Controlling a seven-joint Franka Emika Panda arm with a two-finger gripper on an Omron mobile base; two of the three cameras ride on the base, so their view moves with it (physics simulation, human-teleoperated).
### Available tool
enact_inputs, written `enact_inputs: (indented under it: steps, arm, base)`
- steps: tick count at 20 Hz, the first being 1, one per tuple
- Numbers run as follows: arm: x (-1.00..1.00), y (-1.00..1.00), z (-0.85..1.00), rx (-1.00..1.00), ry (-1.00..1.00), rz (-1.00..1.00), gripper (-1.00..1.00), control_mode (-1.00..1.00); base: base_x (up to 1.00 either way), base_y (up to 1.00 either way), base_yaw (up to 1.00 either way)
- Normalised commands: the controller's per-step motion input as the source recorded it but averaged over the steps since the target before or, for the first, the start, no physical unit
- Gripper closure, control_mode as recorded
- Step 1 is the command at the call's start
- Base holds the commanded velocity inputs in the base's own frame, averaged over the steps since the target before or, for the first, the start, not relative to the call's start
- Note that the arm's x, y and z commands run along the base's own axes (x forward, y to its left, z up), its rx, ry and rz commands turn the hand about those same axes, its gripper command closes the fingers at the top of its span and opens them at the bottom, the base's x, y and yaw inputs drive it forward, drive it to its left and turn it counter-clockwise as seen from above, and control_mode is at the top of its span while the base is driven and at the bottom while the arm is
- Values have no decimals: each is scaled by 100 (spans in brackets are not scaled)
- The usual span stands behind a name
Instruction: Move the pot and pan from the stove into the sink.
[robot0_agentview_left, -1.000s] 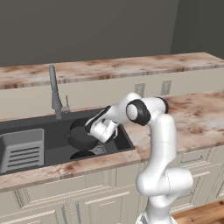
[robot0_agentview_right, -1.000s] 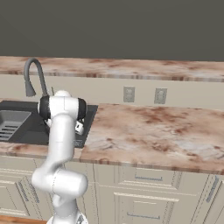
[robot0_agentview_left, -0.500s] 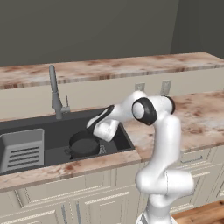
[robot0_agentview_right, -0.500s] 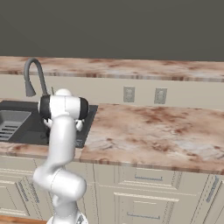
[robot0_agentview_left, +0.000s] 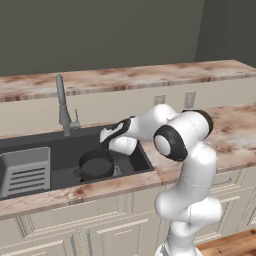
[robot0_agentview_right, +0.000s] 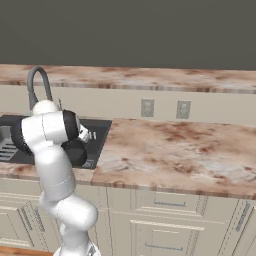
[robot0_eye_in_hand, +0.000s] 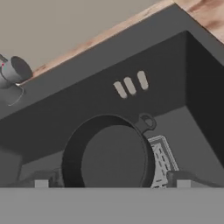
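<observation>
Running along the wall, the counter (robot0_agentview_left: 235, 125) carried the sink (robot0_agentview_left: 60, 155) at its left end. Slotted tray (robot0_agentview_left: 25, 172) sat against the basin's left edge. Pot (robot0_agentview_left: 96, 164) sat upright on the basin floor near the front right corner, one loop handle toward the back wall. Fingers (robot0_eye_in_hand: 111, 180) were released, spread either side of the pot, just above it.
</observation>
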Motion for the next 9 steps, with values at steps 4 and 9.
enact_inputs:
  steps: [4,9]
  arm:
    - [-50,-14,95,0,10,-5,-100,-100]
    - [-62,-30,91,0,10,-4,-100,-100]
  base:
    - [0,0,0]
    - [0,0,0]
